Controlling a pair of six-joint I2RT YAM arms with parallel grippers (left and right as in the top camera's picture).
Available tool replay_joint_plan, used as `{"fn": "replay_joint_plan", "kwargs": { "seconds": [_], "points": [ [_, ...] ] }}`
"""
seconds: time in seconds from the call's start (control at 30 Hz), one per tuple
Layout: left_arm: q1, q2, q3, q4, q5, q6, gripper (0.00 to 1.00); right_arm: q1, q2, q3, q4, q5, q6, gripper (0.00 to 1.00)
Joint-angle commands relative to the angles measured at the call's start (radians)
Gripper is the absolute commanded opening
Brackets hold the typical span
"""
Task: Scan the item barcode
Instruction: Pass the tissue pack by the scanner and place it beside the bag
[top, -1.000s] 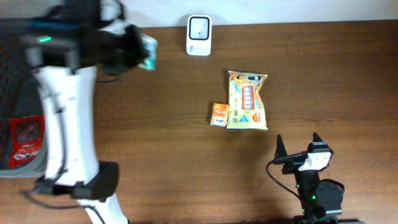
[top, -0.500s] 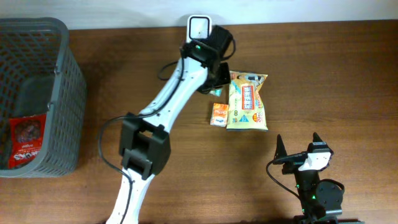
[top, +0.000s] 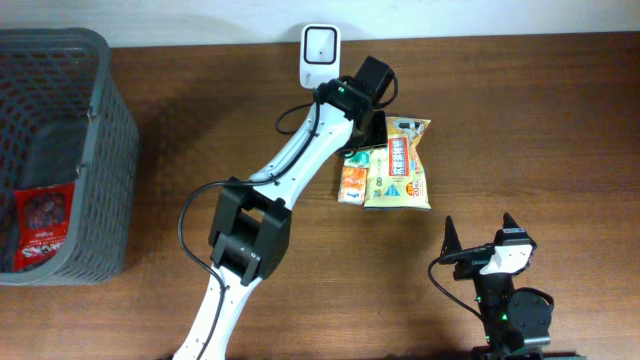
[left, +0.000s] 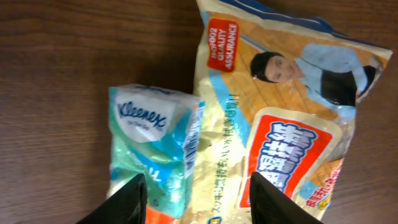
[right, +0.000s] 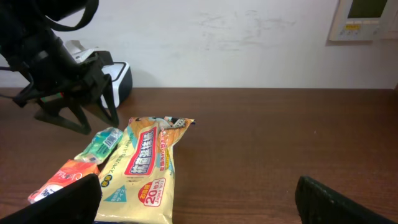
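Observation:
A teal Kleenex tissue pack (left: 155, 143) lies on the table, its right edge leaning on a yellow wipes packet (left: 280, 124). My left gripper (left: 198, 202) hovers just above it, open, its fingers wider than the pack and not touching it. From overhead, the left gripper (top: 368, 128) is below the white barcode scanner (top: 320, 57), with the tissue pack (top: 358, 155) at the yellow packet's (top: 400, 170) left edge. My right gripper (top: 480, 240) rests open near the front edge, nothing in it; its wrist view shows the tissue pack (right: 99, 144) and the yellow packet (right: 146, 168).
A small orange pack (top: 352, 183) lies beside the yellow packet's lower left corner. A grey mesh basket (top: 110, 150) stands at the far left, holding a red packet (top: 42, 225). The left arm (top: 290, 165) stretches diagonally across the table's middle.
The left arm swung from the far left, carrying the tissue pack, to the yellow packet. Its jaws have opened and the pack now lies on the table.

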Motion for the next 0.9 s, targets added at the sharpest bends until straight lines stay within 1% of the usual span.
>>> {"fn": "replay_joint_plan", "kwargs": {
  "seconds": [0.0,0.07,0.1,0.13,0.2,0.27,0.33,0.37,0.5,0.53,0.6,0.63,0.67,0.7,0.73,0.77,0.87],
  "points": [
    [0.042,-0.047,0.085,-0.061,-0.011,0.065,0.51,-0.006,-0.007,-0.009,-0.003,-0.001,-0.003,0.99],
    [0.066,-0.085,0.138,-0.111,-0.011,0.09,0.55,-0.006,-0.007,-0.009,-0.003,-0.001,-0.003,0.99],
    [0.084,-0.114,0.173,-0.146,-0.011,0.097,0.64,-0.006,-0.007,-0.009,-0.003,-0.001,-0.003,0.99],
    [0.1,-0.139,0.203,-0.18,-0.011,0.097,0.67,-0.006,-0.007,-0.009,-0.003,-0.001,-0.004,0.99],
    [0.163,-0.224,0.288,-0.272,-0.011,0.097,0.72,-0.006,-0.007,-0.009,-0.003,-0.001,-0.003,0.98],
    [0.211,-0.284,0.331,-0.321,-0.011,0.097,0.72,-0.006,-0.007,-0.009,-0.003,-0.001,-0.003,0.98],
    [0.275,-0.36,0.35,-0.373,-0.011,0.097,0.74,-0.006,-0.007,-0.009,-0.003,-0.001,-0.003,0.98],
    [0.315,-0.404,0.351,-0.406,-0.011,0.097,0.81,-0.006,-0.007,-0.009,-0.003,-0.001,-0.003,0.99],
    [0.475,-0.53,0.351,-0.475,-0.012,0.097,0.82,-0.006,-0.007,-0.009,-0.003,-0.001,-0.004,0.98],
    [0.528,-0.558,0.351,-0.474,-0.012,0.097,0.93,-0.006,-0.007,-0.009,-0.003,-0.001,-0.003,0.99],
    [0.619,-0.599,0.351,-0.476,-0.012,0.097,0.95,-0.006,-0.007,-0.009,-0.003,-0.001,-0.003,0.98],
    [0.679,-0.621,0.351,-0.48,-0.025,0.098,0.95,-0.006,-0.007,-0.009,-0.003,-0.001,-0.003,0.99],
    [0.759,-0.643,0.351,-0.499,-0.068,0.098,0.99,-0.006,-0.007,-0.009,-0.003,-0.001,-0.003,0.98],
    [0.8,-0.652,0.351,-0.507,-0.099,0.102,0.99,-0.006,-0.007,-0.009,-0.003,-0.001,-0.003,0.99],
    [0.843,-0.658,0.351,-0.516,-0.133,0.129,0.99,-0.006,-0.007,-0.009,-0.003,-0.001,-0.003,0.99],
    [0.899,-0.662,0.351,-0.521,-0.192,0.169,0.99,-0.006,-0.007,-0.009,-0.003,-0.001,-0.003,0.98],
    [1.02,-0.653,0.349,-0.553,-0.357,0.236,0.99,-0.006,-0.007,-0.009,-0.003,-0.001,-0.003,0.99]
  ]
}}
